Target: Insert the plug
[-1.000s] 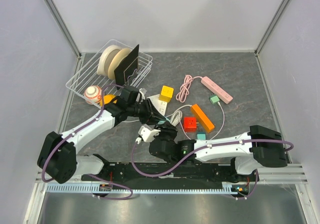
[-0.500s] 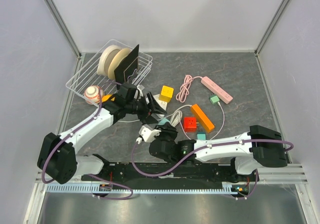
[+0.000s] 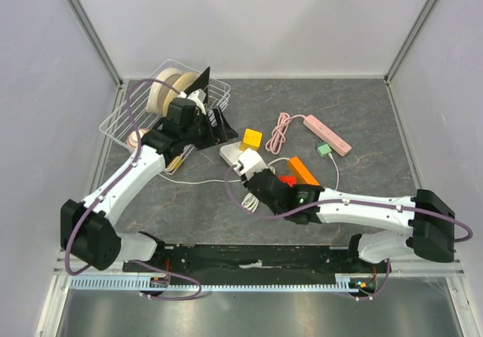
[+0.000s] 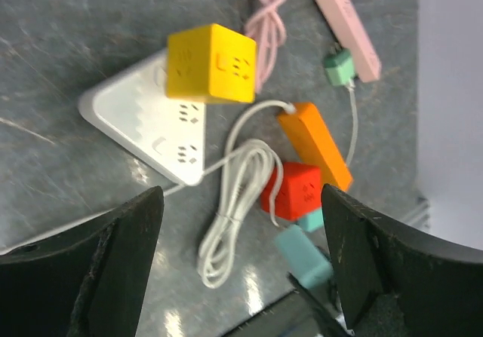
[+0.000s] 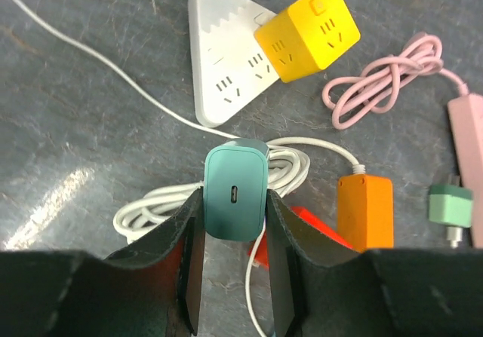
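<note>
The plug (image 5: 235,192) is a teal charger block with a small port on its near face. My right gripper (image 5: 234,205) is shut on its two sides and holds it above a coiled white cable (image 5: 158,201). A white triangular power strip (image 5: 226,73) lies just beyond it, with a yellow socket cube (image 5: 306,29) at its right corner. In the top view the right gripper (image 3: 253,179) hovers just in front of that strip (image 3: 229,154). My left gripper (image 3: 219,126) is open and empty beside the basket. Its wrist view also shows the teal plug (image 4: 302,255) below.
An orange strip (image 3: 306,177), a red cube (image 3: 285,180), a pink strip (image 3: 327,135) with coiled cord and a small green plug (image 3: 324,149) lie to the right. A wire basket (image 3: 121,122) with tape rolls stands at the back left, a ball (image 3: 138,137) inside it.
My left gripper has opened and drawn back up-left toward the basket. My right arm has carried the teal plug forward and to the right, to just in front of the white strip.
</note>
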You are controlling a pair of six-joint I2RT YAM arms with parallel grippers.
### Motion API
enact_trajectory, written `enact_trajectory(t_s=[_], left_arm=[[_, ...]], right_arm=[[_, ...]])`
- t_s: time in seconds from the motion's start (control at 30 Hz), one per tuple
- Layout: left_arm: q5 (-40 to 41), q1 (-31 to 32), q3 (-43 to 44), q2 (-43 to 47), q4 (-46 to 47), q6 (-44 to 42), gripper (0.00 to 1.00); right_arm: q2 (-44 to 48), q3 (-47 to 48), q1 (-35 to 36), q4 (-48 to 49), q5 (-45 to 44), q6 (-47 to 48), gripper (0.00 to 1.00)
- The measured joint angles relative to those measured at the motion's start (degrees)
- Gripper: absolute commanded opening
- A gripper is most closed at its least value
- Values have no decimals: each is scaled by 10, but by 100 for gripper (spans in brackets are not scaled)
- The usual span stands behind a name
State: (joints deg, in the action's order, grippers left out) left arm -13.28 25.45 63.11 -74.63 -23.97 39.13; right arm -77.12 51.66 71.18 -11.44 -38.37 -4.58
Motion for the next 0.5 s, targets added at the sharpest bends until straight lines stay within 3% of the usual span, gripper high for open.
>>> enact_trajectory(t_s=[0.27, 0.5], left_arm=[[32, -1, 19, -141, 40, -94, 94], [28, -1, 34, -216, 93, -134, 94]], right_arm=[[40, -16, -103, 2, 118, -134, 0], [75, -71, -154, 41, 204, -193, 0]])
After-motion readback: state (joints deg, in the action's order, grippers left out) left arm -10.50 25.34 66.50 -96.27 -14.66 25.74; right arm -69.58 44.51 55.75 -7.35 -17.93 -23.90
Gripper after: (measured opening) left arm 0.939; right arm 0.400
